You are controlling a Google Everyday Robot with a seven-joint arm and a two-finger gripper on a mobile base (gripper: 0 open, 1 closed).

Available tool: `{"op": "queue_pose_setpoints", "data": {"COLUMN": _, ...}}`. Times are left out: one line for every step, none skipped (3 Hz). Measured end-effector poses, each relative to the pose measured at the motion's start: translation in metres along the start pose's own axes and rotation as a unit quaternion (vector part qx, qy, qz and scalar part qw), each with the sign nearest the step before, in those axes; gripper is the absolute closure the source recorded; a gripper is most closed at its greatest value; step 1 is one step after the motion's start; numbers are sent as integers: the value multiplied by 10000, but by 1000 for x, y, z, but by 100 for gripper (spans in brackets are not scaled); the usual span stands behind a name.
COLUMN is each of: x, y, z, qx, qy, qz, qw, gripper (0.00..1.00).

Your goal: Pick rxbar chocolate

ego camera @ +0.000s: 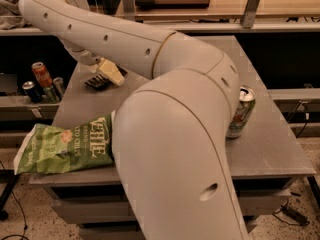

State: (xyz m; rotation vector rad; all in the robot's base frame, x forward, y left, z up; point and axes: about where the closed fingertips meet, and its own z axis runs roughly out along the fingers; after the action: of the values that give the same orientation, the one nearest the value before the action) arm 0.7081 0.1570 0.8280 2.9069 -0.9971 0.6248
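The rxbar chocolate (96, 82), a small flat black bar, lies at the far left of the grey table (270, 149). My gripper (110, 73) hangs at the end of the long cream arm, right at the bar's right end and just above or touching it. The gripper covers part of the bar. My arm's big elbow fills the front middle of the view and hides much of the table.
A large green chip bag (62, 148) lies on the table's front left corner, overhanging the edge. A green-and-white soda can (240, 113) stands on the right side. Several cans (42, 78) stand on a lower shelf to the left. A shelf runs behind the table.
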Motion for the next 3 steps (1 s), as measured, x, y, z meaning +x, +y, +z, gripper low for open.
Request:
{"op": "queue_pose_setpoints", "data": {"x": 2, "y": -1, "z": -5, "qx": -1, "qy": 0, "qz": 1, "qw": 10000, "gripper": 71}}
{"op": "queue_pose_setpoints", "data": {"x": 4, "y": -1, "z": -9, "qx": -1, "qy": 0, "qz": 1, "qw": 10000, "gripper": 94}}
{"op": "queue_pose_setpoints", "data": {"x": 6, "y": 0, "z": -12, "qx": 5, "qy": -2, "qz": -7, "qw": 10000, "gripper": 100}}
